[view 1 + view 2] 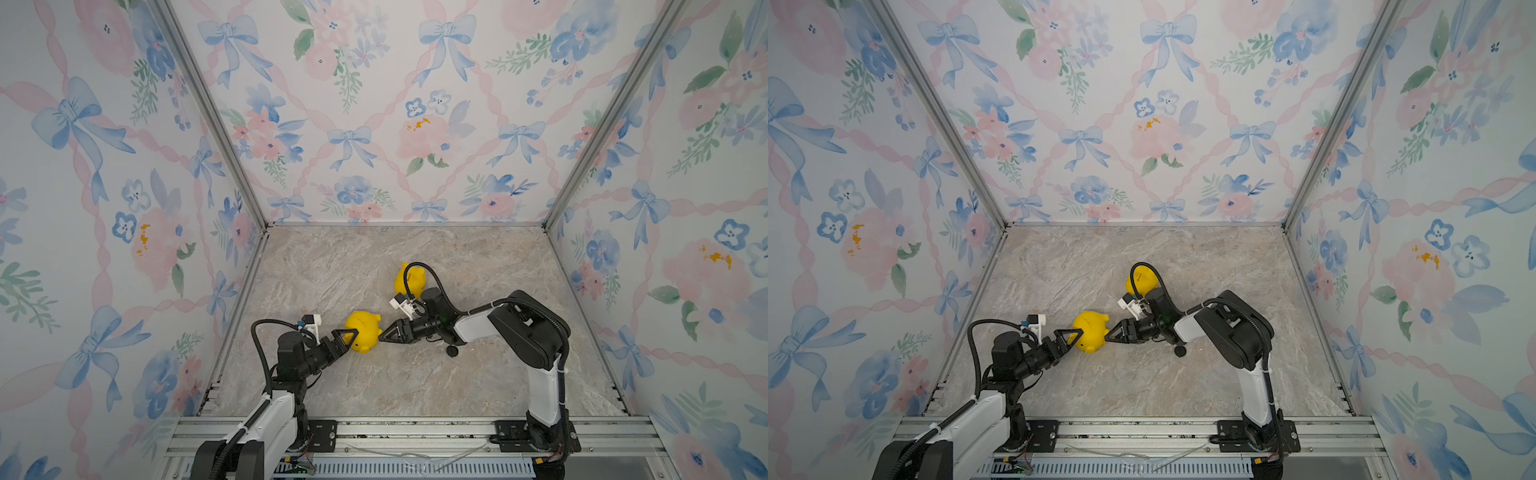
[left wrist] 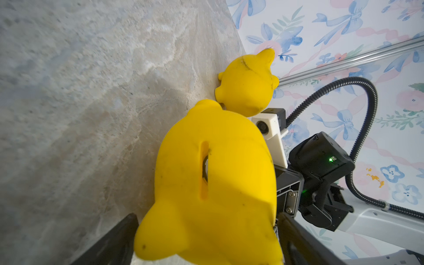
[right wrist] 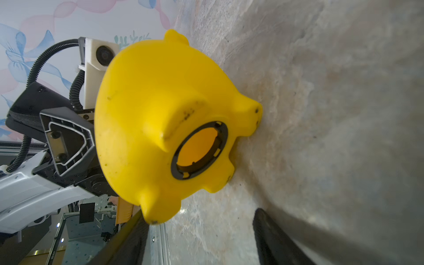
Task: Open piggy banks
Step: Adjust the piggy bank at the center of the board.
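Top views show a piggy bank lying on its side at lower centre, flanked by the left gripper, jaws wide, grip unclear; the right gripper, open and empty, points at it. A second piggy bank sits above-right.

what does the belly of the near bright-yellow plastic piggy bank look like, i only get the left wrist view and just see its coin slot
Observer: The near bright-yellow plastic piggy bank has its round belly hole open, no plug in it.
Operator: where's a plug then
Observer: A small black round plug lies on the stone-patterned tabletop beside the right arm's wrist.
Operator: right gripper holding anything
Observer: No, the right gripper is open and empty, pointing at that belly.
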You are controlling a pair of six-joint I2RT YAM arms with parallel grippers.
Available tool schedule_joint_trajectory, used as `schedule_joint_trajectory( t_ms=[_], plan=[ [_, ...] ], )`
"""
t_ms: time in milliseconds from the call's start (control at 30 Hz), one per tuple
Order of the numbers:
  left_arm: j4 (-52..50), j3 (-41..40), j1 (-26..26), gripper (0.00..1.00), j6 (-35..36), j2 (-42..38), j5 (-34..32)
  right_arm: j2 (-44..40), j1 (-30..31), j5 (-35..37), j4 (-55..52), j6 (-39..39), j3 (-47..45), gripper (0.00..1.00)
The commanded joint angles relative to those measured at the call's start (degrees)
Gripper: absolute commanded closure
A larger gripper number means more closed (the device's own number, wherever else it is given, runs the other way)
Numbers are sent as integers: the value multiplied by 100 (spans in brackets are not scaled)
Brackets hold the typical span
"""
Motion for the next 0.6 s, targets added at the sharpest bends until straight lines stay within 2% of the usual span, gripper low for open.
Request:
schedule_joint_trajectory(
  t_ms=[0, 567],
  plan=[
    [167, -543, 86, 4, 44, -120, 121, 133, -52, 130, -206, -2, -38, 26],
    [329, -472, 1, 5, 70, 391, 244, 146, -54, 112, -242, -39, -4, 26]
  ],
)
